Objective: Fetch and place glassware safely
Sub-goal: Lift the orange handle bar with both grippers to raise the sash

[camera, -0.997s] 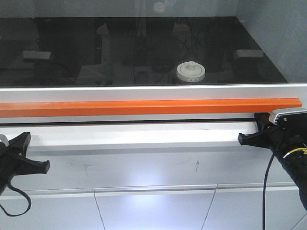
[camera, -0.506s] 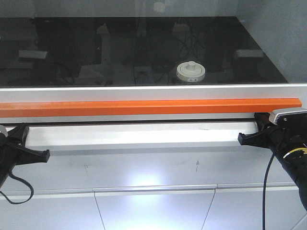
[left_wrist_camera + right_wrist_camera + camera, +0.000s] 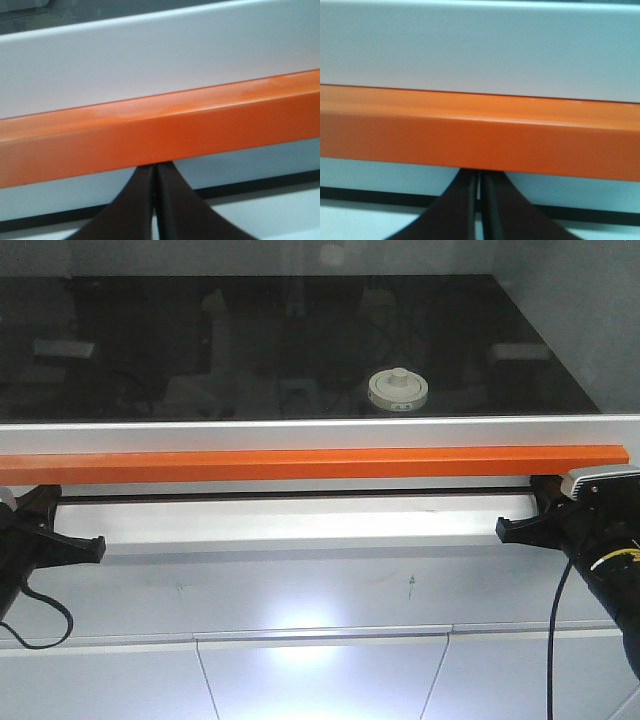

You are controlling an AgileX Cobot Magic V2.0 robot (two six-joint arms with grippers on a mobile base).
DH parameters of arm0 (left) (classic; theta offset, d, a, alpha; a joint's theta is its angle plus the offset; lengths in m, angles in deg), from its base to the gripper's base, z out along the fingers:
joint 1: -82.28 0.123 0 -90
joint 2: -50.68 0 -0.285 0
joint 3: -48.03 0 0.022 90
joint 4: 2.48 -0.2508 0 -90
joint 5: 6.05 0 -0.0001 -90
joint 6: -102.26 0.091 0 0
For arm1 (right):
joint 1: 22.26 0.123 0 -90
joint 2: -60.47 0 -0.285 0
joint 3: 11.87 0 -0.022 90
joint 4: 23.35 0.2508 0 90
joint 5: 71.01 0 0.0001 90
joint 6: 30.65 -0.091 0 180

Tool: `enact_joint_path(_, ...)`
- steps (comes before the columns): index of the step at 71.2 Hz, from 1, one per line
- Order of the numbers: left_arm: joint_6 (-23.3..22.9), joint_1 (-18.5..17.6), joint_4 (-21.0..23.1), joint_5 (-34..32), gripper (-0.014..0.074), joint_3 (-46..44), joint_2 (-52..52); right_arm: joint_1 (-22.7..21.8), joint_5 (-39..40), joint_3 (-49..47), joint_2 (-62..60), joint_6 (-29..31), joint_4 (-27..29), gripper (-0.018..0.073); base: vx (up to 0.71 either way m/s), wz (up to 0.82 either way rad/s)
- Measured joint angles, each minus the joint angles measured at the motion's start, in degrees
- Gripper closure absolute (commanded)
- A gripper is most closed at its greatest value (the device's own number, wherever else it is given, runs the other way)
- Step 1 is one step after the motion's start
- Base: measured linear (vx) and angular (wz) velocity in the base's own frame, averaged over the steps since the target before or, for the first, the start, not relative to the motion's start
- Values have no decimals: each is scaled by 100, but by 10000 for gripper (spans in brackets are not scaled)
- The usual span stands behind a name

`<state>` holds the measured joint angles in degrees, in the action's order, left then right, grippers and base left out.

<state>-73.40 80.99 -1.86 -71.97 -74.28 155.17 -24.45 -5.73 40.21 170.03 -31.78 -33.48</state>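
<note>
L claw (image 3: pixel 45 498) & R claw (image 3: pixel 543 490): matte black, triangular fingers flaring wide twd base. R arm (image 3: pixel 620 610) black, w/ silver-grey cam housing (image 3: pixel 600 482), yellowish markings (image 3: pixel 615 558), thin black cable (image 3: pixel 553 640). L arm (image 3: pixel 8 575) black, w/ looped black cable (image 3: pixel 45 625).

No readable text, no labels or numbers, only faint pen marks (image 3: pixel 411 586) on the white panel (image 3: pixel 300 590) — illegible

Round white object (image 3: pixel 398 390) sat behind dark pane (image 3: pixel 150 340). Left gripper (image 3: pixel 48 512) and right gripper (image 3: pixel 538 508) sat just under orange bar (image 3: pixel 300 462), 1 per end.
</note>
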Motion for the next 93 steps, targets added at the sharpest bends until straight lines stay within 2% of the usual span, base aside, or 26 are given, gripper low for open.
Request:
enact_joint_path(48, -18, 0, -62, 394, 603, -305, -11, 0, -216, -13, -205, 0, 0, 560, 0, 0)
enact_joint_path(65, -42, 0, -62, 1050, 603, -336, -515, 0, -631, -3, -596, -17, -25, 560, 0, 0)
enact_joint_path(93, -42, 0, -62, 2147, 603, -642, -1507, 0, -632, -7, -1205, -30, -37, 560, 0, 0)
